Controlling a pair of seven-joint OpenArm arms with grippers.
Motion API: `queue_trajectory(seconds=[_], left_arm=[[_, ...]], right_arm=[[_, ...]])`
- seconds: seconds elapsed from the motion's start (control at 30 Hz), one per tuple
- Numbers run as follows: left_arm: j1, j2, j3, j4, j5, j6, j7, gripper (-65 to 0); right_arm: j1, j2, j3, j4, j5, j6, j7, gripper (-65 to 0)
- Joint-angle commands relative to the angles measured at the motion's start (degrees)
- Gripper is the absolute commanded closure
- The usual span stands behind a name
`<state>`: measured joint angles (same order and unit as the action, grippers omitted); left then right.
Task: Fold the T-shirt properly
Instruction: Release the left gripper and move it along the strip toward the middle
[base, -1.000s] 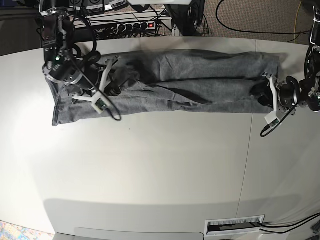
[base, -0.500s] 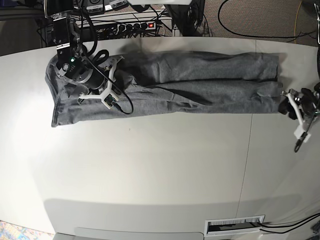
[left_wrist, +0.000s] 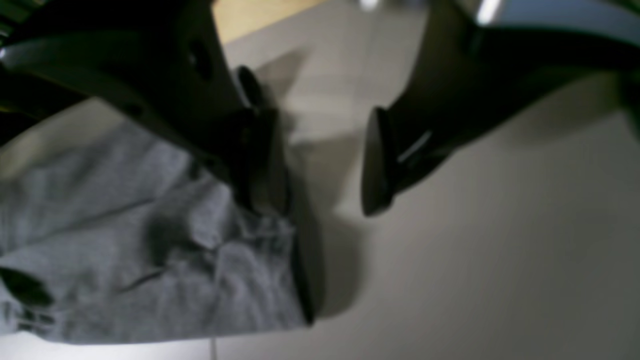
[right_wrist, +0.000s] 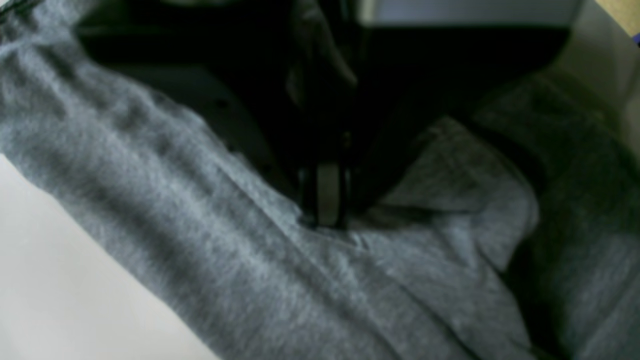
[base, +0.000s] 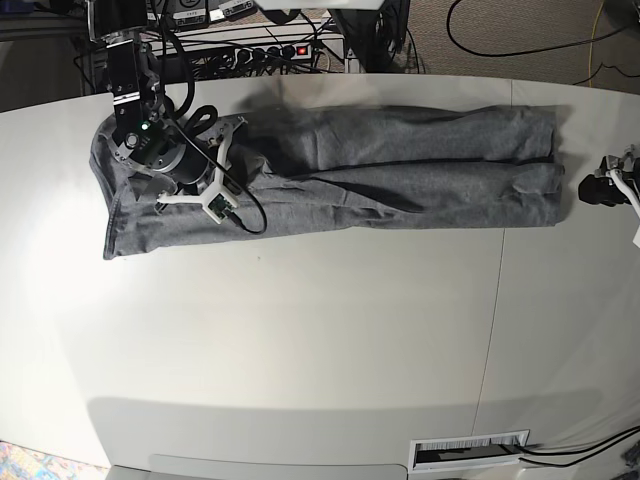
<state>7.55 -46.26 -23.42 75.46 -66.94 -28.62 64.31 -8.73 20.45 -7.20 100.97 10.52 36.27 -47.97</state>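
Since the earlier frames the left tool (left_wrist: 325, 165) has drawn back off the T-shirt (base: 400, 165) to the bench (base: 300, 340) edge, half cut off in the base view, its fingers released and empty beside the cloth's end. The T-shirt lies as a long folded band across the bench's far side. The right tool (right_wrist: 322, 200) is clenched on a fold at its other end, its fingertips buried in blurred grey cloth.
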Motion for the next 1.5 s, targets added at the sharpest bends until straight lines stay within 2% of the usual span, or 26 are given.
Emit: queue_trajectory(seconds=[0.0,0.3,0.57,0.67,0.83,1.07,1.33,1.47], left_arm=[[-0.74,-1.27,-0.66,-0.74,-2.08,-0.61,-0.2,-27.7],[-0.83,0.66,-0.68,-10.69,-11.41,-6.14,0.42,-27.7],[-0.87,0.72,-0.66,-13.27,-13.64,-7.5,0.9,-27.7],[-0.9,0.72,-0.66,-14.49,-14.8,-8.96,1.18,-27.7],[-0.87,1.88,-0.66,-14.78,-18.06,-8.96,5.38,-27.7],[-0.9,6.08,-0.66,-14.78,-17.79,-9.01,5.95,-27.7],[-0.9,6.6,-0.66,-14.78,-17.59,-9.03,5.97,-27.7],[-0.92,7.93,-0.66,-14.78,-18.06,-9.01,5.97,-27.1]], right_arm=[[0.28,0.66,0.17,0.33,-1.14,-0.11,-1.53,-0.8],[0.28,0.66,0.17,0.33,-1.14,-0.11,-1.55,-0.8],[0.28,0.66,0.17,0.33,-1.14,-0.11,-1.55,-0.8],[0.28,0.66,0.17,0.33,-1.14,-0.11,-1.55,-0.8],[0.28,0.66,0.17,0.33,-1.11,-0.11,-1.53,-0.8],[0.28,0.66,0.17,0.33,-1.14,-0.11,-1.68,-0.8],[0.31,0.66,0.17,0.33,-1.14,-0.11,-1.73,-0.8],[0.31,0.66,0.17,0.33,-1.14,-0.11,-1.7,-0.8]])
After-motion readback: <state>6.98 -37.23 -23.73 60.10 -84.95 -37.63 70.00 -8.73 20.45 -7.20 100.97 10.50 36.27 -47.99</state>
